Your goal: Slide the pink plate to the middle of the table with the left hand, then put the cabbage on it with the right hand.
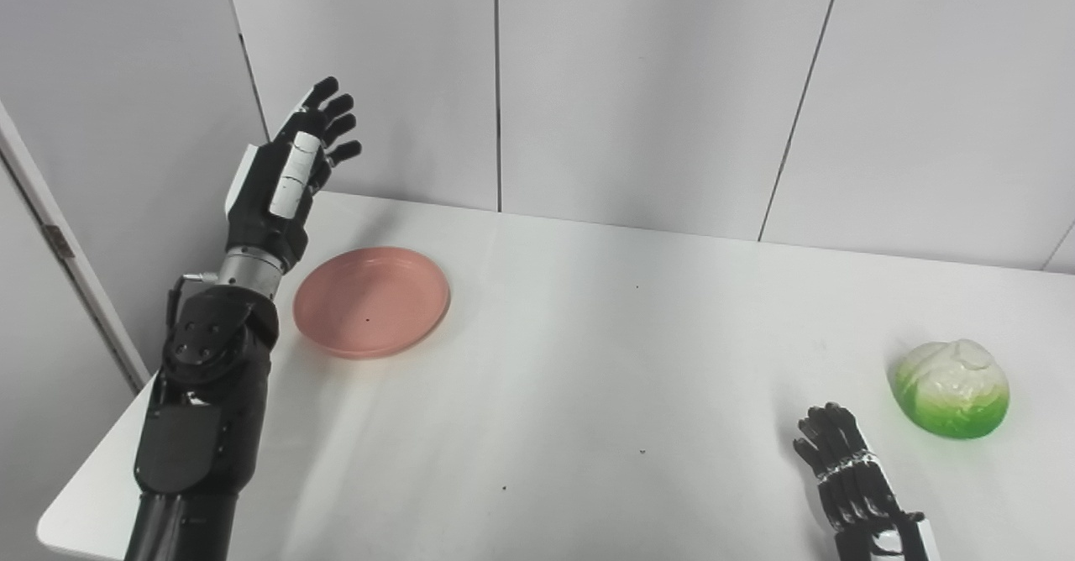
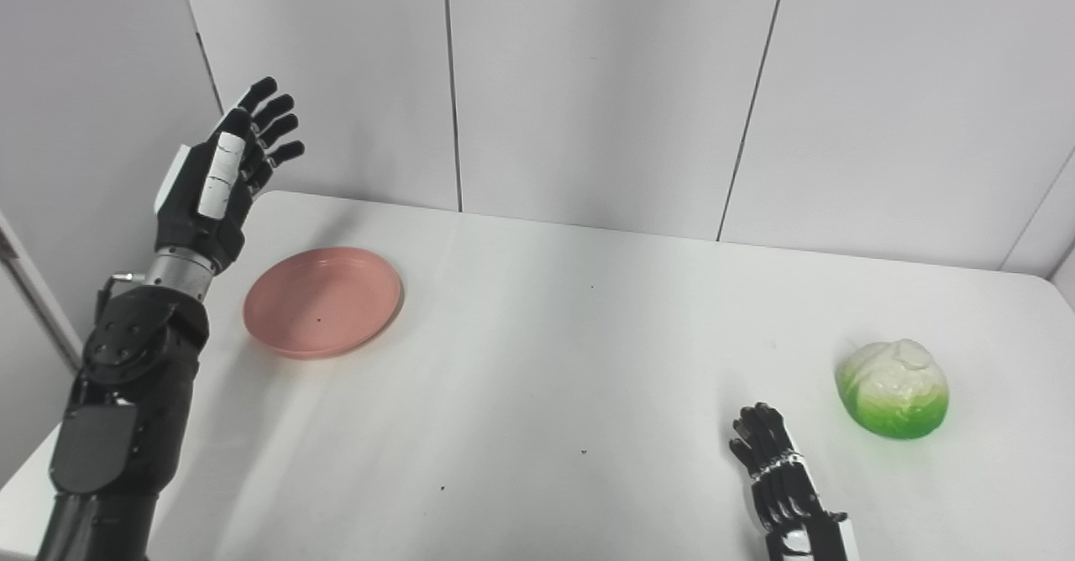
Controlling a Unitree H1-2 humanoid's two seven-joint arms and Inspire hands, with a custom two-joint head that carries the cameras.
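Note:
The pink plate (image 1: 371, 301) lies empty on the left part of the white table (image 1: 588, 359). My left hand (image 1: 294, 166) is raised above the table's left edge, just left of the plate, open with fingers pointing up, not touching it. The green and white cabbage (image 1: 951, 389) sits near the right side of the table. My right hand (image 1: 848, 477) rests low at the front right, to the left of the cabbage and apart from it, fingers stretched out and empty.
Grey wall panels (image 1: 638, 82) stand right behind the table's far edge. The table's left front corner (image 1: 59, 527) is close to my left arm. A door frame (image 1: 59, 242) stands at the far left.

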